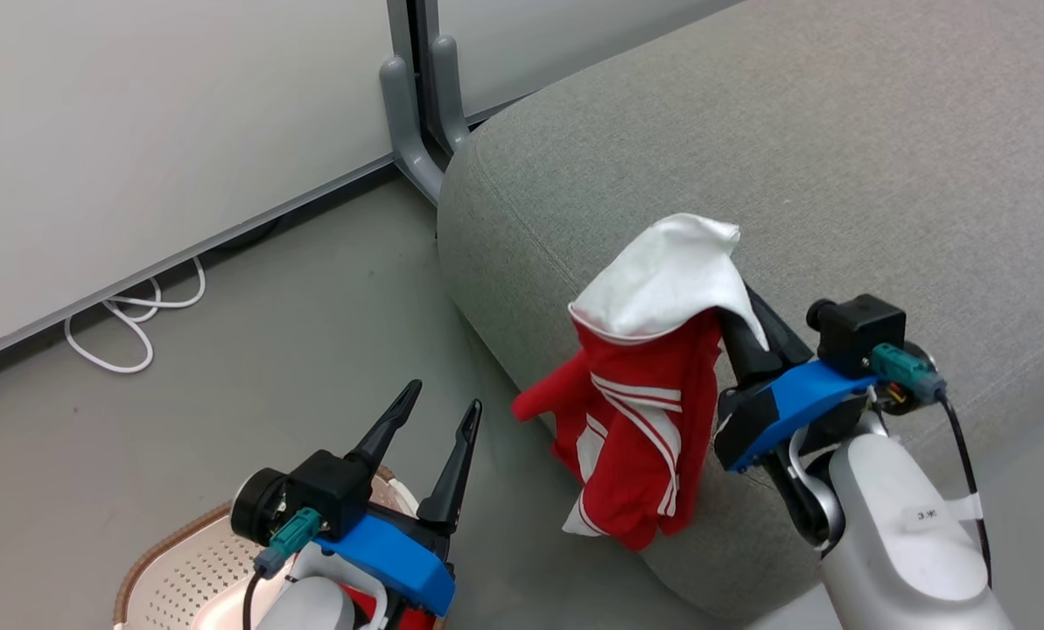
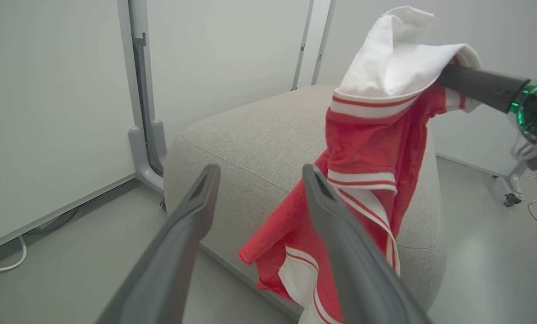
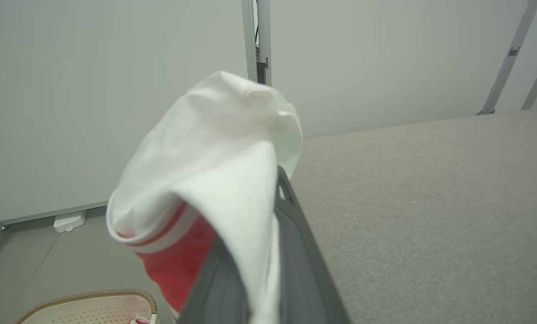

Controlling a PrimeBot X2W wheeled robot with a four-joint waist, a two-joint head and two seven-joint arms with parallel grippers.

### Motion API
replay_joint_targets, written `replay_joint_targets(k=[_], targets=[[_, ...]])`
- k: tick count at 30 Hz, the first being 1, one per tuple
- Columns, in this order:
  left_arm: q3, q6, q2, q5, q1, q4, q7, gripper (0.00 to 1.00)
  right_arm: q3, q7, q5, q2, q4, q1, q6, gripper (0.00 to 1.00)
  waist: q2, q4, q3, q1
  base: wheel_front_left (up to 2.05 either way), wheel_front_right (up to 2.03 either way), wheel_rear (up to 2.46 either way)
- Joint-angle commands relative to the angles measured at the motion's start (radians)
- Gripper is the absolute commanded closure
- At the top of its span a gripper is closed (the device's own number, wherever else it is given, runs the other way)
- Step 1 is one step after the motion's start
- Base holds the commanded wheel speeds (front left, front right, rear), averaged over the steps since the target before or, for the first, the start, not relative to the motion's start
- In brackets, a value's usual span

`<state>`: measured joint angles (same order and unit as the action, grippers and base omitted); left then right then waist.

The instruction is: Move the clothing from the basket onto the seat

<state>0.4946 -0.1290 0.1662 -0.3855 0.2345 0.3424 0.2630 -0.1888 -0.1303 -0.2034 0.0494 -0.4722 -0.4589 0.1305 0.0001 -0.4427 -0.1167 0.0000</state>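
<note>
in the right gripper (image 1: 743, 319), pinched between its closed fingers, hangs the red-and-white striped garment (image 1: 640, 385). its white panel drapes over the fingertips, and the red body dangles below the gripper, in front of the rounded corner of the seat (image 1: 837, 157); whether cloth and cushion touch, i cannot tell. the left gripper (image 1: 444, 395) holds nothing, its fingers spread apart, near the hanging garment. beneath its wrist sits the basket (image 1: 180, 569), with a bit of red fabric (image 1: 403, 619) showing inside.
</note>
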Motion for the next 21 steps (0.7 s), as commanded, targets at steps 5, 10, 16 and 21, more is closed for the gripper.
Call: replay_joint_targets(k=[5, 10, 16, 21], targets=[[-0.004, -0.002, 0.018, 0.011, 0.037, -0.002, 0.003, 0.0, 0.072, 0.044, 0.074, 0.002, 0.008, -0.118, 0.0, 1.0, -0.0001, 0.009, -0.041, 0.0, 0.0, 0.0, 0.0], [0.011, -0.002, 0.035, 0.022, 0.069, -0.015, 0.003, 0.0, 0.167, 0.101, 0.143, 0.03, 0.007, -0.261, 0.0, 1.0, -0.0001, 0.023, -0.097, 0.0, 0.0, 0.0, 0.0], [0.039, -0.002, 0.067, 0.031, 0.136, -0.037, 0.003, 0.0, 0.31, 0.155, 0.144, 0.107, -0.028, -0.445, 0.0, 1.0, -0.0001, 0.057, -0.198, 0.0, 0.0, 0.0, 0.0], [0.062, -0.002, 0.098, 0.039, 0.199, -0.062, 0.003, 0.0, 0.419, 0.17, 0.166, 0.193, -0.054, -0.567, 0.0, 1.0, -0.0001, 0.094, -0.295, 0.0, 0.0, 0.0, 0.0]])
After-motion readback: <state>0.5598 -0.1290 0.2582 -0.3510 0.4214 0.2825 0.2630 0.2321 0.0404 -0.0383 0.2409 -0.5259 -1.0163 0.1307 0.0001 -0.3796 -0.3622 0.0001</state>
